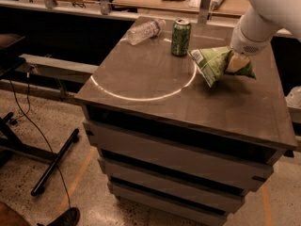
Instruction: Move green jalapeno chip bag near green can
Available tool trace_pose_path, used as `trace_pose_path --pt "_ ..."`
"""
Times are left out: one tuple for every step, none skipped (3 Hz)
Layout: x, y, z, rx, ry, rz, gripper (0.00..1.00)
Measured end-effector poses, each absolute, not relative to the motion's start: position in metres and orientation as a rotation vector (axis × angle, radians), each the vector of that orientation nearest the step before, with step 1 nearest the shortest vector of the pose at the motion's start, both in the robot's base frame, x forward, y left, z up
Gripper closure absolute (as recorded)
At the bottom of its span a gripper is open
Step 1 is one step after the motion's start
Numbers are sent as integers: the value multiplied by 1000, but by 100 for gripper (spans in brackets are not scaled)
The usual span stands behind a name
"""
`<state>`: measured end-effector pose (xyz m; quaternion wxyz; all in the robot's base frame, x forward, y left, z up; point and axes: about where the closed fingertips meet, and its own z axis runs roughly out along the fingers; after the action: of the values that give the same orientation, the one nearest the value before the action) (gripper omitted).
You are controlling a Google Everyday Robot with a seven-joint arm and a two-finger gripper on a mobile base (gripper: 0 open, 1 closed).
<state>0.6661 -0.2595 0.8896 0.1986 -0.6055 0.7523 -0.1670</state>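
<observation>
The green jalapeno chip bag point(211, 64) is a crinkled light-green bag held in the air above the right part of the table top, its left tip close to the green can. The green can point(181, 36) stands upright at the back middle of the table, just left of the bag. My gripper point(236, 62) comes down from the white arm at the upper right and is shut on the right end of the bag, which is lifted off the surface.
A clear plastic water bottle point(146, 30) lies on its side at the back left of the grey table point(155, 88). A bright ring of light marks the table top. A wooden bench with clutter runs behind. Cables and a stand leg lie on the floor at left.
</observation>
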Motion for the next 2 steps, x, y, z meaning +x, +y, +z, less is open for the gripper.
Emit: trace_pose_path --pt "684 -247 889 -1692 2003 -484 100" --pt "699 -236 894 -1684 1934 -493 100"
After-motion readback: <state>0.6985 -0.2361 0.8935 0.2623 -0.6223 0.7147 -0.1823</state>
